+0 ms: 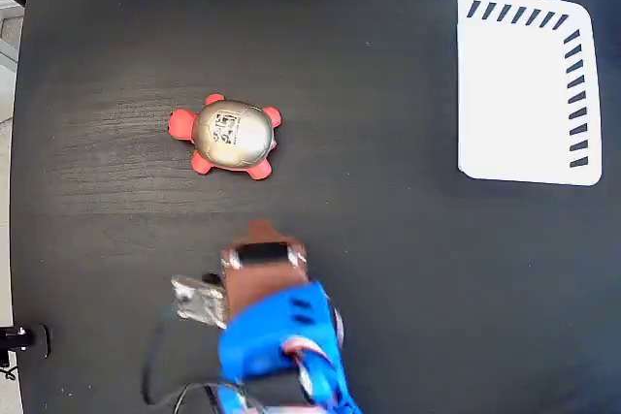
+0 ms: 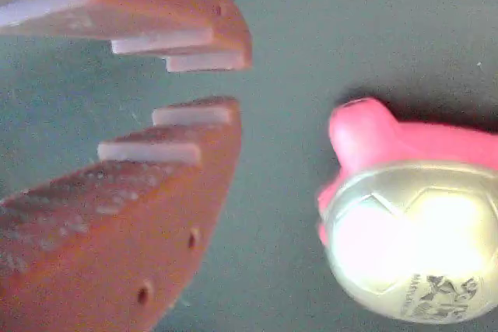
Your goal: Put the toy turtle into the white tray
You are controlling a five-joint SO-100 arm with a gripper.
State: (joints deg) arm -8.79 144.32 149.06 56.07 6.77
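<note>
The toy turtle point(image 1: 231, 137) has a red-coral head and legs and a shiny metallic-beige shell with a black square code mark. The white tray point(image 1: 519, 94) carries short black slanted stripes along two edges. The worktop point(image 1: 388, 269) is black. The jaws are brown-orange, on a blue arm point(image 1: 277, 336).

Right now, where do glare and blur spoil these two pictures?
In the wrist view, strong glare washes out the shell of the toy turtle, and the gripper fingers look soft, too near for focus. In the fixed view, the shell has only a mild sheen, the white tray is bright but its stripes stay sharp.
</note>
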